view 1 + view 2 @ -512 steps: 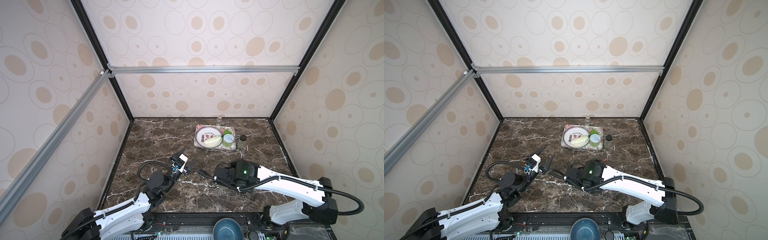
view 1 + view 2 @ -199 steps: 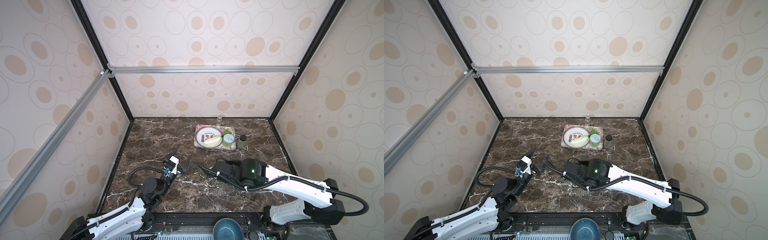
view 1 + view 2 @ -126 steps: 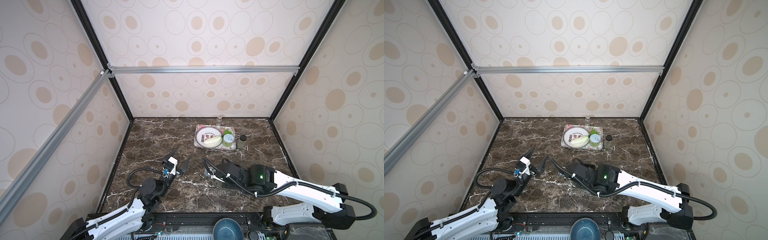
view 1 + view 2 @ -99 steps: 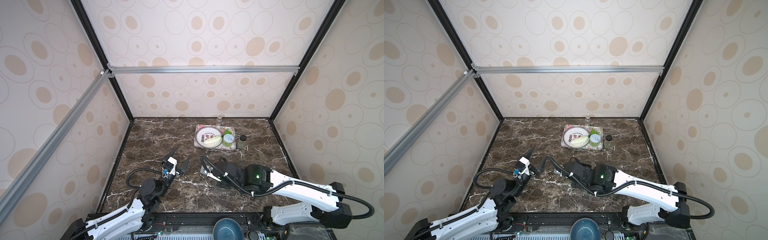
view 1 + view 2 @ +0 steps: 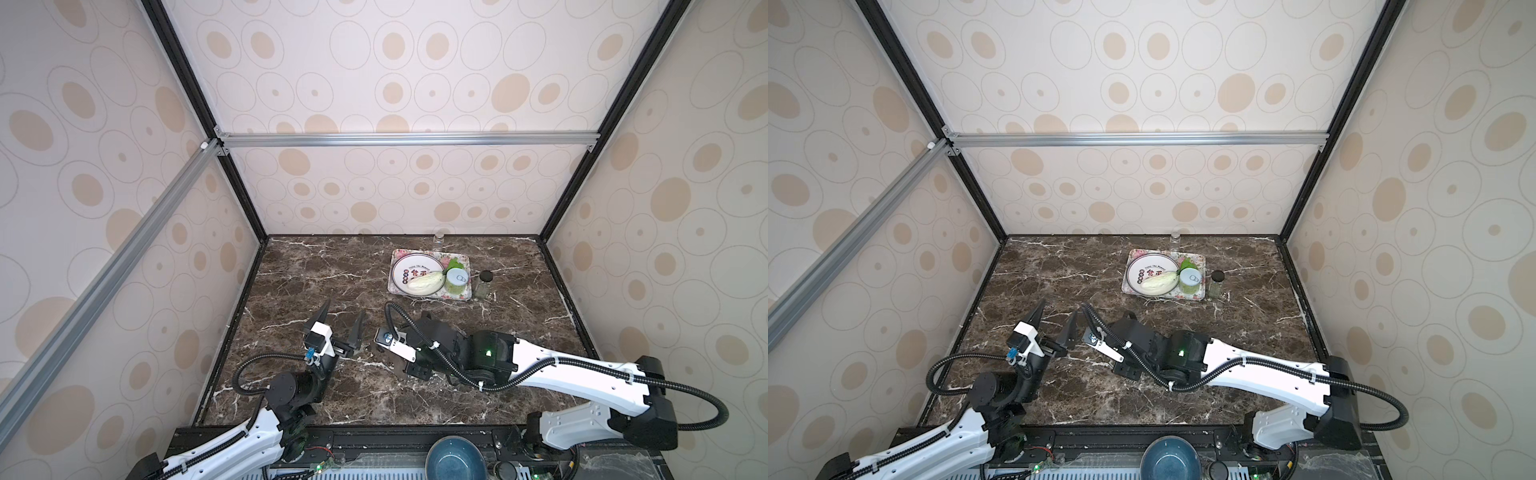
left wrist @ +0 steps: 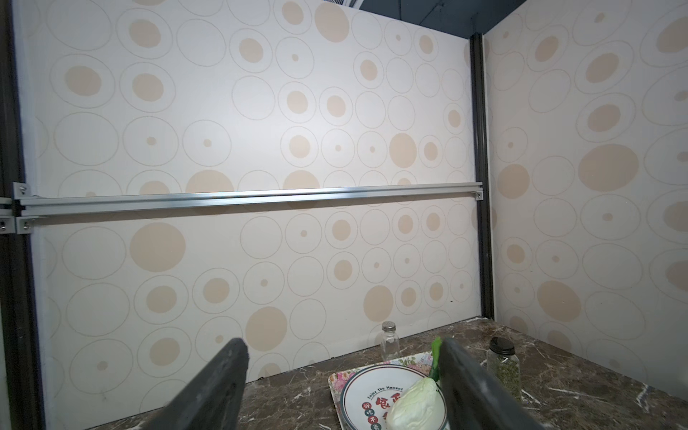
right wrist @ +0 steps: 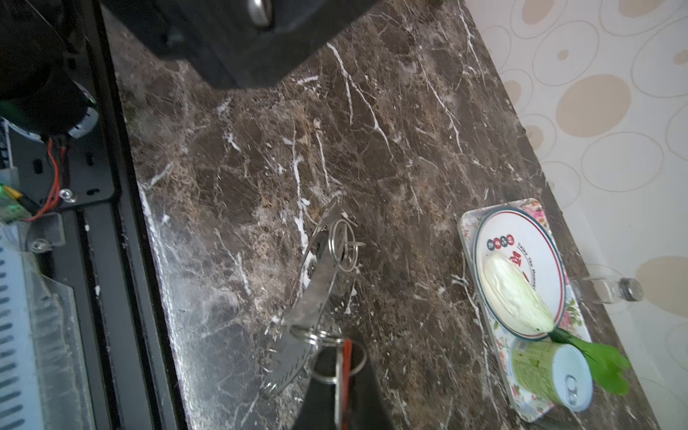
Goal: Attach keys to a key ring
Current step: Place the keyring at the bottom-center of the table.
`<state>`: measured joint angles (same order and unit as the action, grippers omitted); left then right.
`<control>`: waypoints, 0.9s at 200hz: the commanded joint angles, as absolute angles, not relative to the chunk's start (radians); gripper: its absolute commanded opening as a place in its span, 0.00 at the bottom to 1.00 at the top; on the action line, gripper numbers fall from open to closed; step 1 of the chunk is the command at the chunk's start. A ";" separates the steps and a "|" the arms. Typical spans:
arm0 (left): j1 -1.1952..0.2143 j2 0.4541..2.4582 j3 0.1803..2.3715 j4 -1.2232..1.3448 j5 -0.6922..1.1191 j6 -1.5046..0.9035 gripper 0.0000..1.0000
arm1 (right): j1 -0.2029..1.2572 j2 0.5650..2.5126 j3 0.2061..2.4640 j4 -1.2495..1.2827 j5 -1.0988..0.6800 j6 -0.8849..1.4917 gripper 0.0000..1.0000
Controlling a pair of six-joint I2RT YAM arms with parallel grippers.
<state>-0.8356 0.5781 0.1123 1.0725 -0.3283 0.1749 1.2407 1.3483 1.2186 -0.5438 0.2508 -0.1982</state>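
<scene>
Left end effector (image 5: pixel 344 311) stood released, empty; right end effector (image 7: pixel 340 366) clenched one red tag (image 7: pixel 347 355), lower middle; one crescent key ring (image 7: pixel 316 294) touched it.

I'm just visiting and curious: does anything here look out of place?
Only the dark blue round bowl stands out: it sits off the brown marble table, down by the black front frame.

Counter (image 7: pixel 391 149) gleams: polished dark marble look, veined white. Key ring (image 7: pixel 316 286) is bare metal, mirror-bright, and so are its wire loops (image 7: pixel 344 242). Red tag (image 7: pixel 347 353) looks like smooth plastic. Left pincer (image 6: pixel 341 348) shows matt, grainy black fingers (image 6: pixel 216 391). Rail (image 6: pixel 242 199) is brushed aluminium; plate (image 7: pixel 521 238) is glazed and glossy.
</scene>
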 commanded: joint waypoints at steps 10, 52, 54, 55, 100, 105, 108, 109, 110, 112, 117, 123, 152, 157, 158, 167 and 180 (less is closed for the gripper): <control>-0.825 0.517 0.093 1.150 -0.383 0.158 0.82 | 1.250 1.382 1.202 -0.364 0.168 -0.175 0.00; -0.823 0.503 0.081 1.160 -0.393 0.156 0.83 | 1.250 1.423 1.176 -0.233 0.138 -0.143 0.00; -0.823 0.502 0.081 1.160 -0.392 0.156 0.83 | 1.249 1.425 1.173 -0.228 0.140 -0.141 0.00; -0.823 0.502 0.081 1.161 -0.392 0.156 0.83 | 1.249 1.426 1.171 -0.226 0.142 -0.139 0.00; -0.822 0.505 0.079 1.168 -0.393 0.155 0.84 | 1.234 1.446 1.067 -0.127 0.203 -0.082 0.00; -0.821 0.506 0.078 1.169 -0.391 0.155 0.84 | 1.227 1.448 1.055 -0.122 0.204 -0.071 0.00; -0.822 0.505 0.079 1.169 -0.391 0.155 0.84 | 1.222 1.448 1.049 -0.120 0.203 -0.065 0.00; -0.822 0.505 0.078 1.169 -0.391 0.155 0.84 | 1.220 1.448 1.046 -0.119 0.204 -0.062 0.00; -0.822 0.505 0.078 1.169 -0.391 0.155 0.84 | 1.220 1.448 1.043 -0.118 0.203 -0.059 0.00; -0.822 0.505 0.079 1.170 -0.391 0.155 0.84 | 1.216 1.448 1.037 -0.116 0.203 -0.056 0.00; -0.823 0.506 0.079 1.169 -0.391 0.154 0.84 | 1.209 1.447 1.022 -0.112 0.204 -0.044 0.00; -0.822 0.508 0.077 1.171 -0.391 0.153 0.84 | 1.200 1.448 1.004 -0.105 0.204 -0.034 0.00; -0.821 0.515 0.077 1.178 -0.393 0.153 0.84 | 1.171 1.432 0.916 -0.081 0.252 0.018 0.00; -0.820 0.518 0.077 1.180 -0.393 0.153 0.84 | 1.166 1.429 0.900 -0.081 0.260 0.026 0.00; -0.820 0.518 0.077 1.180 -0.393 0.153 0.84 | 1.165 1.428 0.897 -0.082 0.261 0.029 0.00; -0.821 0.521 0.077 1.183 -0.391 0.153 0.84 | 1.160 1.423 0.871 -0.085 0.274 0.046 0.00; -0.819 0.523 0.077 1.184 -0.391 0.152 0.84 | 1.155 1.414 0.839 -0.093 0.289 0.067 0.00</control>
<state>-0.8295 0.5190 0.0731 1.1446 -0.3851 0.1680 1.1641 1.4399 0.8883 -0.1089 0.2394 -0.0017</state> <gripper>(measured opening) 0.841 0.061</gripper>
